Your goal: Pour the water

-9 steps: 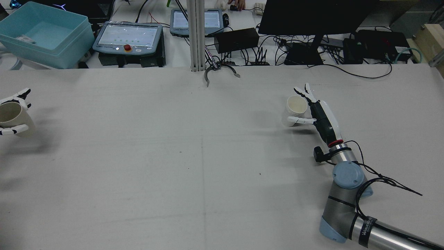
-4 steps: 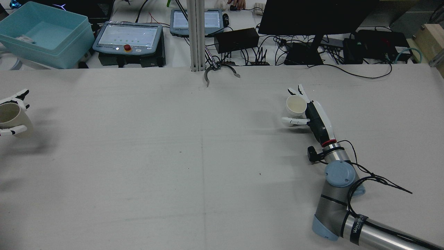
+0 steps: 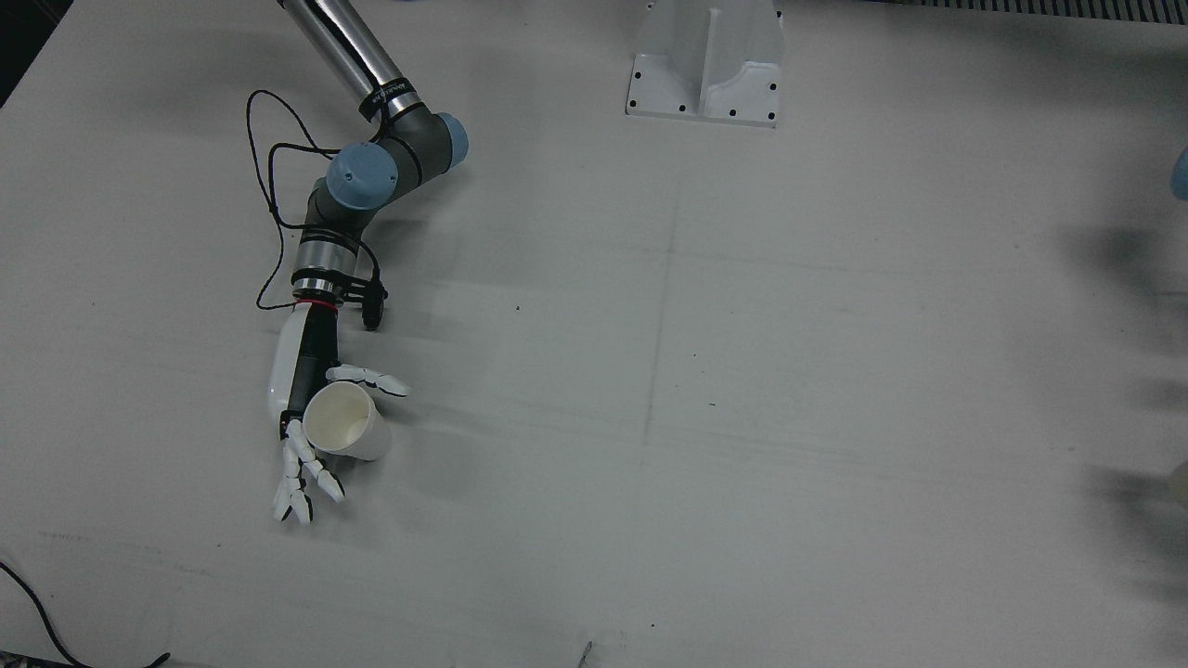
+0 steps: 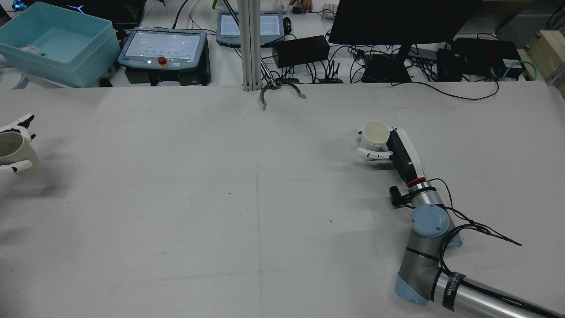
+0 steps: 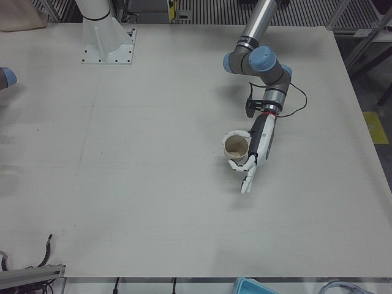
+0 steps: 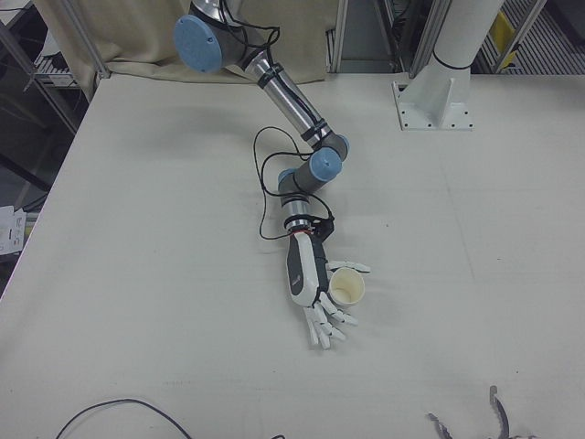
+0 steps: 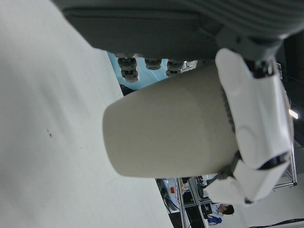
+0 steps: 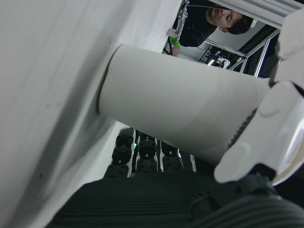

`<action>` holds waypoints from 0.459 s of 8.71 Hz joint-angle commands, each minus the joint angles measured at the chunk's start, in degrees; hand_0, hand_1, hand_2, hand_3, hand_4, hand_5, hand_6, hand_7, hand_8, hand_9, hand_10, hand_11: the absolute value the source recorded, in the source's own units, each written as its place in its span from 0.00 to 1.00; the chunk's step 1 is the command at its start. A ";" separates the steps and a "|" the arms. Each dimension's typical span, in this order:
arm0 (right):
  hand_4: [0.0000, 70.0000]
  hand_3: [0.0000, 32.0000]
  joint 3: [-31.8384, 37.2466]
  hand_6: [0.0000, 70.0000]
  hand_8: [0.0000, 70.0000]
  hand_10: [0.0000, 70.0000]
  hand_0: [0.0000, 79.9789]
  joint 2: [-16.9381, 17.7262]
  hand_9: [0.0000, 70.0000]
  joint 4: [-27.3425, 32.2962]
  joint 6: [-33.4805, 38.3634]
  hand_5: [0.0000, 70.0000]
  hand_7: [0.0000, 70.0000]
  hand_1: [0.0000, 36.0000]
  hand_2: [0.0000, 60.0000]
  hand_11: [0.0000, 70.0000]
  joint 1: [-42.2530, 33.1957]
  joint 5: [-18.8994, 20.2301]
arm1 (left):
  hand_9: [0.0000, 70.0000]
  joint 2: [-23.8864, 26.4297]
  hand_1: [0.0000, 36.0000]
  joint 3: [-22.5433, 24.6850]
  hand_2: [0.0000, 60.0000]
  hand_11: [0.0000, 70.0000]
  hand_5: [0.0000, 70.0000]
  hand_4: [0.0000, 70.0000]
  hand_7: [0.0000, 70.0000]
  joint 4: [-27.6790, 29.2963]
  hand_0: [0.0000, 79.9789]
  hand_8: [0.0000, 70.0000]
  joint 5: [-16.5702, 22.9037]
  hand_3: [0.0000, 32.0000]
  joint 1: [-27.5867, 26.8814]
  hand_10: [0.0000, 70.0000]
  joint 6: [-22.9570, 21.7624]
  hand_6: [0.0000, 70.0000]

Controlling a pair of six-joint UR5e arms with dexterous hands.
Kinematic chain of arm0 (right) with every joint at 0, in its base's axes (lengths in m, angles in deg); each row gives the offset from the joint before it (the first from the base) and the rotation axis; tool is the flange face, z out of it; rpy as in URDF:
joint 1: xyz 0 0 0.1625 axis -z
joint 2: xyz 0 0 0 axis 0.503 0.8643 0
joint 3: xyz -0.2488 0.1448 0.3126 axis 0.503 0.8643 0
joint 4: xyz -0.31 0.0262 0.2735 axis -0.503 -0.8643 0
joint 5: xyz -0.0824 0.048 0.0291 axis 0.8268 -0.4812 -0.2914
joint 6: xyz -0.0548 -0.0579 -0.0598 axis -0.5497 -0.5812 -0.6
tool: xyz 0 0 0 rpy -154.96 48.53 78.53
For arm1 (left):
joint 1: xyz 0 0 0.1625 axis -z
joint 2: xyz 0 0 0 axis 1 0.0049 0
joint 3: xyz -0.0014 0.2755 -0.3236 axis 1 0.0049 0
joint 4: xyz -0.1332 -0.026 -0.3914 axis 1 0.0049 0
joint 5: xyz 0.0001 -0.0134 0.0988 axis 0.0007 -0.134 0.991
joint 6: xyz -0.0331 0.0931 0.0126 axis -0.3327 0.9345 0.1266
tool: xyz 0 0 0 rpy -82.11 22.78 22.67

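Observation:
A white paper cup stands on the table at the right in the rear view, at the left in the front view. My right hand lies beside it. Its thumb presses the near side, and in the rear view its fingers curl round the far side. In the front view the hand shows fingers straight past the cup. My left hand is shut on a beige cup at the table's far left edge, held upright. The left hand view shows this cup gripped.
A white pedestal stands at the robot's side of the table. A metal tool lies at the far table edge. Beyond it are a blue bin, tablets, a monitor and cables.
My right hand's fingers have curled in round the white cup, and the arm has drawn slightly left and back. My left hand has held the beige cup almost still.

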 commanded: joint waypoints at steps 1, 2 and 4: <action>0.63 0.00 -0.01 1.00 1.00 0.70 0.56 -1.75 1.00 -0.14 -0.48 1.00 1.00 0.12 0.53 0.98 0.01 0.07 | 0.04 -0.12 1.00 0.12 1.00 0.15 1.00 0.39 0.11 0.00 0.62 0.03 0.08 0.00 0.09 0.08 -0.09 0.03; 0.67 0.00 -0.19 1.00 1.00 0.74 0.57 -2.19 1.00 -0.22 -0.48 1.00 1.00 0.20 0.73 1.00 0.01 0.07 | 0.04 -0.20 1.00 0.30 1.00 0.15 1.00 0.39 0.11 0.09 0.62 0.03 0.08 0.00 0.18 0.08 -0.09 0.03; 0.70 0.00 -3.07 1.00 1.00 0.73 0.57 -2.02 1.00 -0.92 -0.57 1.00 1.00 0.28 0.92 1.00 -1.13 0.24 | 0.04 0.32 1.00 1.78 1.00 0.16 1.00 0.40 0.11 0.00 0.62 0.03 0.61 0.00 -0.17 0.08 0.17 0.03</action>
